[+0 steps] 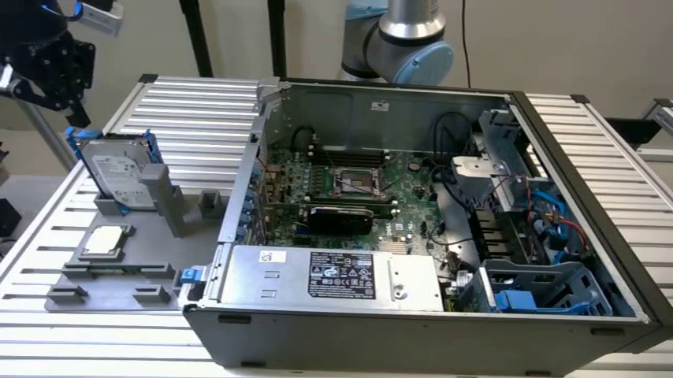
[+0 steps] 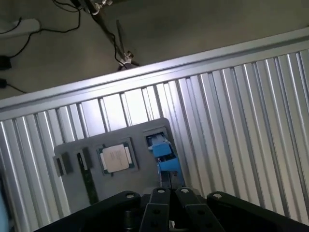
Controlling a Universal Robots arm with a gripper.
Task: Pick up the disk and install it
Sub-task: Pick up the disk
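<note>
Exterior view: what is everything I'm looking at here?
disk: one, silver-grey in a blue carrier, upright in the tray.
tray: one, grey, to the exterior view's left of the computer case.
chip: one, silver, flat on the tray.
computer case: one, dark grey, open, mid-table.
circuit board: one, green, inside the case.
silver box: one, black label, at the case's near edge.
table: one, ribbed silver, under everything.
arm: one, silver and blue, behind the case.
gripper: one, black, above the disk.

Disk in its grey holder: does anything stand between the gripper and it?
Nothing visible does. The gripper hangs above the disk, which stands on edge in the grey holder beside the open computer case, with only open air between them.
</note>
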